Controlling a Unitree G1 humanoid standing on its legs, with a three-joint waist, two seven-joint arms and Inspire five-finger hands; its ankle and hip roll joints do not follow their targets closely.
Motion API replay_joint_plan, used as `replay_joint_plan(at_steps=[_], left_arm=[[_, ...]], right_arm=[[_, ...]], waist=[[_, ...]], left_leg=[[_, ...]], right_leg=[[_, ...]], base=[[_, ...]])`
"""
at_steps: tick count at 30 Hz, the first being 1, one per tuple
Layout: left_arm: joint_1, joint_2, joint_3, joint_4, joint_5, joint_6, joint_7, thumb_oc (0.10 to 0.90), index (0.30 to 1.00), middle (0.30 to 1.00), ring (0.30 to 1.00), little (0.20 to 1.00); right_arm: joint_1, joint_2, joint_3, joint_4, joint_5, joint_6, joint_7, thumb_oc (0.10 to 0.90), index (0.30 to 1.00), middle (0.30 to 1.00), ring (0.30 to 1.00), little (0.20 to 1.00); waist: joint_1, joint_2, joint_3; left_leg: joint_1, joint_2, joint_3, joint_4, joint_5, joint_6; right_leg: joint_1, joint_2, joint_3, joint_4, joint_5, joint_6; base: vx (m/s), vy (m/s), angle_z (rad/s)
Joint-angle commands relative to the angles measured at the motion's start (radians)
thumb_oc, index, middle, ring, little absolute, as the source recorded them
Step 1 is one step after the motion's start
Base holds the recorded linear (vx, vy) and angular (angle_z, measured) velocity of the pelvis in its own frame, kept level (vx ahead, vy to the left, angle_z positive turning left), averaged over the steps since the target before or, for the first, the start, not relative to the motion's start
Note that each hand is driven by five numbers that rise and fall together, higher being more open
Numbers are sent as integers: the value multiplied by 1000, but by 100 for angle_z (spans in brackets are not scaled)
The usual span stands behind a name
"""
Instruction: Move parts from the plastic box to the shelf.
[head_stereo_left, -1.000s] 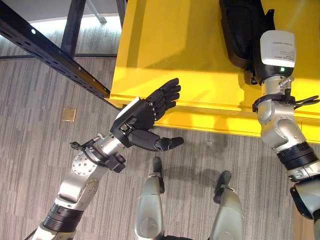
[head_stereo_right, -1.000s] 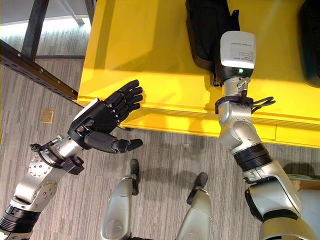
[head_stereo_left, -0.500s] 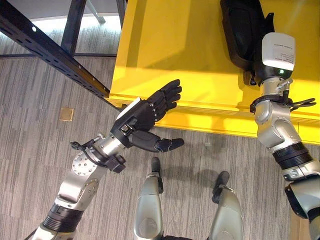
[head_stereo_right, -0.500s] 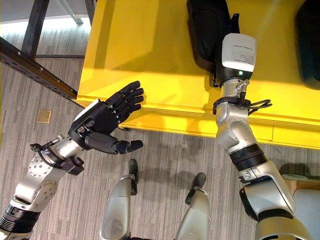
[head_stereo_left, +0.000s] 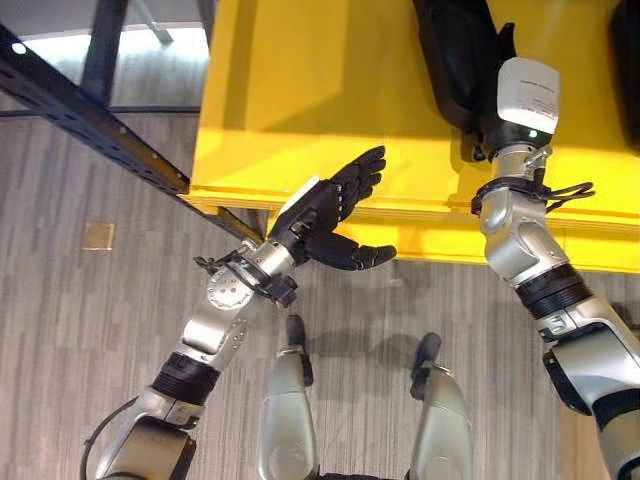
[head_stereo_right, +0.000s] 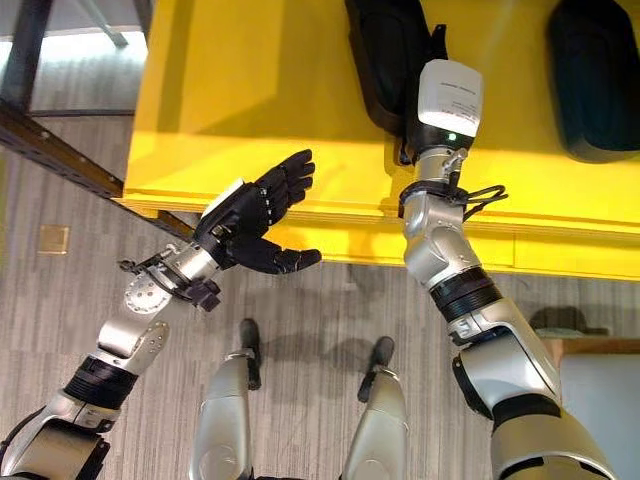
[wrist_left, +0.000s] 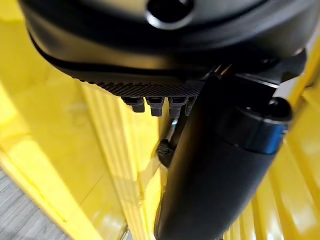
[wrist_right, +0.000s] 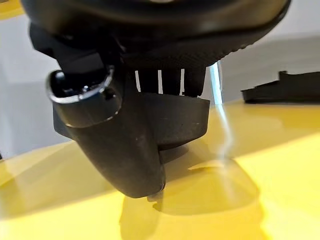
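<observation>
Right hand (head_stereo_right: 415, 128): reaching deep into the yellow plastic box (head_stereo_right: 250, 90), holding the long black part (head_stereo_right: 385, 50) lying on the box floor; thumb pressed to the part's edge in the wrist view, probably for a lift, with the fingers closed.
Left hand (head_stereo_left: 325, 205): spread flat and empty over the box's near rim, likely waiting to support.
Second part (head_stereo_right: 590, 75): resting at the box's right side.
Shelf: dark rail (head_stereo_left: 90, 125) at left, probably its frame.

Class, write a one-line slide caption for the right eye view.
Open left hand hovers at the yellow box's edge while the right hand holds a black part; another black part lies beside.
</observation>
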Motion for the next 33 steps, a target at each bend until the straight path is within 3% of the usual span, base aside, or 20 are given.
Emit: replay_joint_plan(at_steps=[1,12,25,26,27,28,33], left_arm=[[-99,-50,-22,-47,54,-100,75,900,1000,1000,1000,1000],[-212,-149,-97,55,148,-88,219,900,1000,1000,1000,1000],[-243,-160,-69,68,174,-125,312,900,1000,1000,1000,1000],[-244,-159,-67,68,173,-122,309,900,1000,1000,1000,1000],[-244,-158,-67,68,172,-122,308,900,1000,1000,1000,1000],[-244,-154,-66,68,171,-120,303,900,1000,1000,1000,1000],[-240,-148,-65,58,168,-114,298,900,1000,1000,1000,1000]], right_arm=[[-44,-23,0,24,2,20,-18,400,300,300,300,300],[-70,31,22,65,14,-19,-26,400,300,300,300,300],[-78,49,45,76,17,-15,-15,400,300,300,300,300],[-79,51,46,78,15,-14,-3,449,369,369,369,369],[-80,52,47,79,15,-13,2,535,489,489,489,489],[-81,51,49,78,17,-1,31,900,1000,1000,1000,1000],[-67,50,72,76,20,-18,37,900,1000,1000,1000,1000]], waist=[[-32,-12,-11],[-71,-30,-11],[-73,-37,-11],[-72,-38,-11],[-72,-39,-11],[-71,-40,-11],[-69,-43,-11]], left_leg=[[39,-12,25,-30,-31,26],[40,-2,43,-25,-32,24],[44,-1,46,-21,-33,23],[44,-1,45,-20,-34,23],[44,-1,45,-20,-34,23],[45,-2,44,-19,-35,23],[47,0,43,-17,-35,24]], right_leg=[[14,68,16,111,-117,-45],[20,81,31,102,-116,-50],[27,85,30,104,-122,-57],[28,85,30,105,-123,-57],[28,85,29,105,-123,-57],[30,85,28,105,-123,-57],[31,85,25,114,-127,-59]], base=[[-16,0,-15],[-4,2,-2],[3,4,-1],[0,0,0],[0,0,0],[0,0,0],[0,0,0]])
